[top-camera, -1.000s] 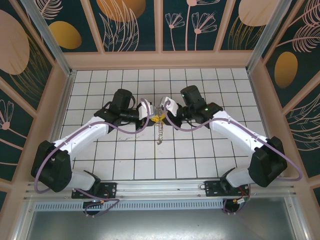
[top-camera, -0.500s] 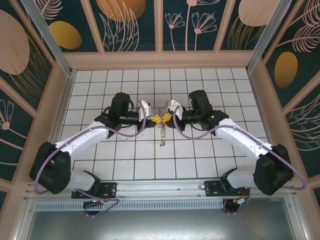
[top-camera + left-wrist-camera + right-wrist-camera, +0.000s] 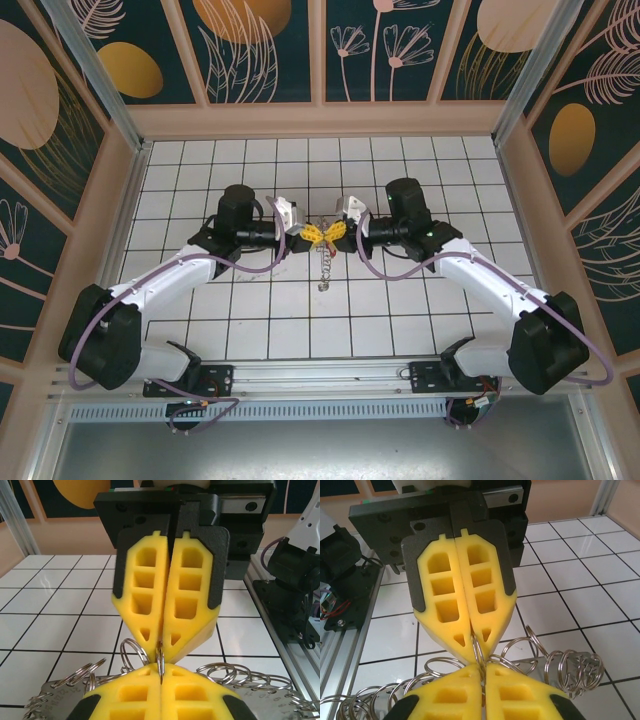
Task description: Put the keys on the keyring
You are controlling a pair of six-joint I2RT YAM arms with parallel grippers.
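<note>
My left gripper (image 3: 309, 235) and right gripper (image 3: 337, 231) meet tip to tip above the middle of the table. Both are shut on one small metal ring (image 3: 160, 661) at the edge of the keyring. The keyring (image 3: 322, 267) hangs below the tips, a grey band (image 3: 55, 696) fringed with many small rings. From the left wrist, my left gripper (image 3: 161, 674) sits under the right one's yellow pads (image 3: 192, 605). From the right wrist, my right gripper (image 3: 483, 674) holds the same ring (image 3: 479, 654) below the left one's pads (image 3: 445, 600). The keys are out of view.
White tiled table (image 3: 250, 310) enclosed by dark patterned walls in tan frames (image 3: 135, 190). A metal rail (image 3: 320, 375) with both arm bases runs along the near edge. Open tiles lie all around the hanging keyring.
Both wrists have swung outward, so the grippers now meet in a wide V. The pinched ring has risen slightly, with the keyring still hanging below.
</note>
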